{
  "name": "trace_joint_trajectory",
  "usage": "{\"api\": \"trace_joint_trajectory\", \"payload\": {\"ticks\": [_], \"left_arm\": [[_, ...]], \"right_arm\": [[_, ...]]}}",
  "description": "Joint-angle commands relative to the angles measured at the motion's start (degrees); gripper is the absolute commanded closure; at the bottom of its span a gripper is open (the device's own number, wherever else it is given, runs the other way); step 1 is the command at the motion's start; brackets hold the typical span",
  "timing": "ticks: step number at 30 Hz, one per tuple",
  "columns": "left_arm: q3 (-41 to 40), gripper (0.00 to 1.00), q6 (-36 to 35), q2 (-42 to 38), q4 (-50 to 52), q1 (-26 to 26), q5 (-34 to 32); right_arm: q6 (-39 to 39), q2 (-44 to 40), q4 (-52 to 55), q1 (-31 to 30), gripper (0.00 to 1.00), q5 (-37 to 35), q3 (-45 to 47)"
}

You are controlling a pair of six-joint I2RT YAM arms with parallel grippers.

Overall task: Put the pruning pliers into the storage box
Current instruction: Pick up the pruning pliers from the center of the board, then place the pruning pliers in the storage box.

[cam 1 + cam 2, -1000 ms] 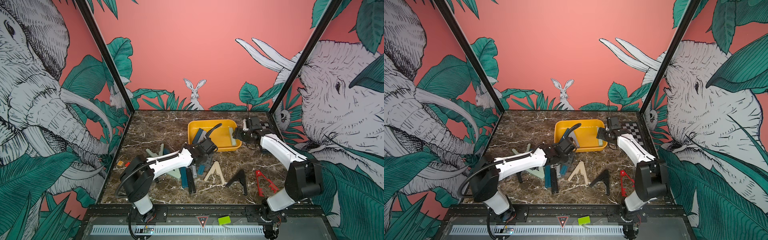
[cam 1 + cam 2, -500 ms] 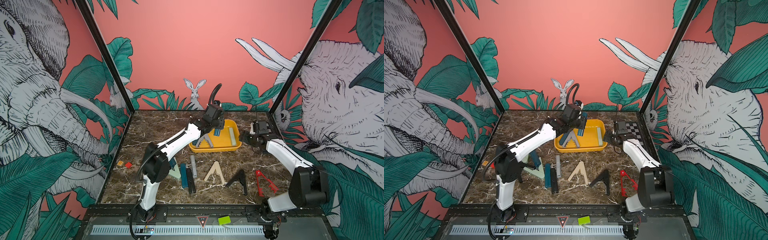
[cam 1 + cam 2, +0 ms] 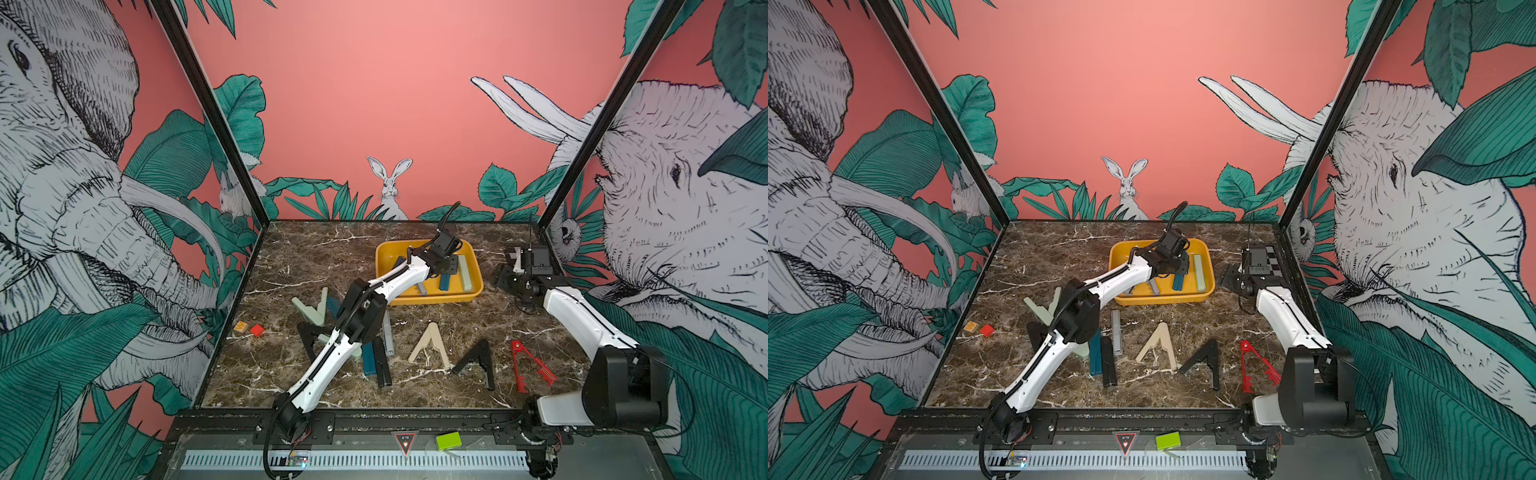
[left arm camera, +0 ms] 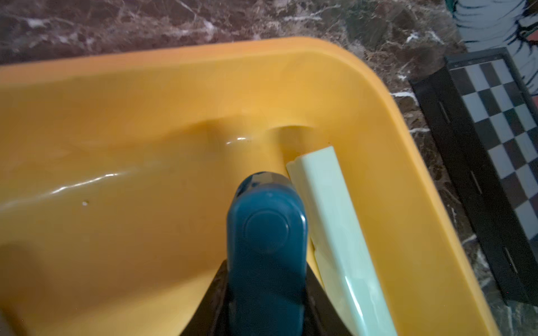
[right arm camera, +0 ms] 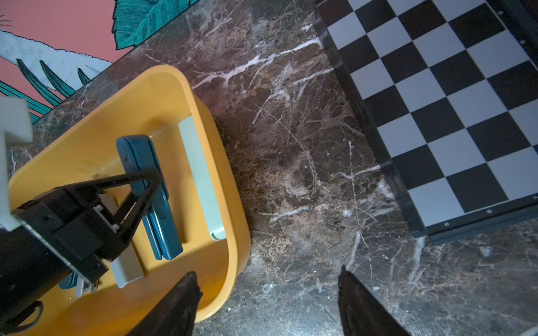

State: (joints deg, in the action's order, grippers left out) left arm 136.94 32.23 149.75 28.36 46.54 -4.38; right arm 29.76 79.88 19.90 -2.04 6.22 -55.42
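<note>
Bare marble (image 5: 291, 174) lay open between storage box (image 5: 235, 203) and chequered board (image 5: 436, 116); mint pliers (image 5: 201, 180) lined that box wall

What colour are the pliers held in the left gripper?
Dark teal pliers, clearest in the left wrist view.

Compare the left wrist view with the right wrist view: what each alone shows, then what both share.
Left wrist only: the round hinge disc of the dark teal folded plastic pliers. Right wrist only: a grey folded plastic tool; the right gripper, open. Both: the left gripper shut on the teal pliers, the shallow yellow plastic storage box, a mint folded plastic tool inside it, the black-and-white chequered board.
</note>
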Motion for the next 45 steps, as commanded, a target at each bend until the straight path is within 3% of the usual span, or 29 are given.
{"api": "trace_joint_trajectory", "payload": {"ticks": [1, 6, 11, 20, 27, 30, 33, 37, 40, 43, 45], "left_arm": [[2.98, 0.87, 3.23, -0.25, 3.04, -0.40, -0.34], [2.98, 0.79, 4.48, 1.24, 3.44, -0.71, 0.40], [3.06, 0.60, 4.50, 1.24, 3.37, -0.75, 1.16], [5.08, 0.47, 2.49, 6.21, 8.68, -0.75, 0.96], [4.87, 0.54, 2.01, 5.53, 10.23, -0.75, 0.43], [3.67, 0.70, 1.22, 4.92, 10.64, -0.62, -0.47], [3.28, 0.77, 0.82, 4.93, 10.77, -0.67, -1.25], [3.24, 1.00, 1.14, 5.28, 11.51, -0.75, -2.05], [3.27, 0.99, 2.70, 5.19, 10.65, -1.10, -0.72], [3.24, 0.79, 5.09, 4.71, 9.30, -1.37, 0.35], [3.24, 0.72, 6.66, 4.39, 7.99, -1.46, 0.73]], "right_arm": [[-1.00, -1.07, -1.44, 0.97, 0.27, 0.90, 0.57], [-1.02, -1.41, -1.76, 1.87, 0.27, 1.68, 1.31], [-1.00, -1.51, -1.84, 2.48, 0.27, 2.10, 1.72], [-0.75, -1.86, -2.37, 3.43, 0.27, 3.16, 2.50], [-0.47, -2.39, -2.52, 4.21, 0.27, 3.89, 3.56], [-0.04, -2.21, -3.02, 4.63, 0.27, 4.39, 4.00], [0.52, -1.90, -3.45, 5.12, 0.27, 5.46, 4.18], [0.39, -2.50, -3.25, 5.45, 0.27, 5.45, 4.35], [0.31, -2.81, -3.04, 5.64, 0.27, 5.24, 4.53], [0.20, -2.80, -2.92, 5.65, 0.27, 5.47, 4.53], [0.17, -2.78, -3.04, 5.64, 0.27, 5.65, 4.64]]}}
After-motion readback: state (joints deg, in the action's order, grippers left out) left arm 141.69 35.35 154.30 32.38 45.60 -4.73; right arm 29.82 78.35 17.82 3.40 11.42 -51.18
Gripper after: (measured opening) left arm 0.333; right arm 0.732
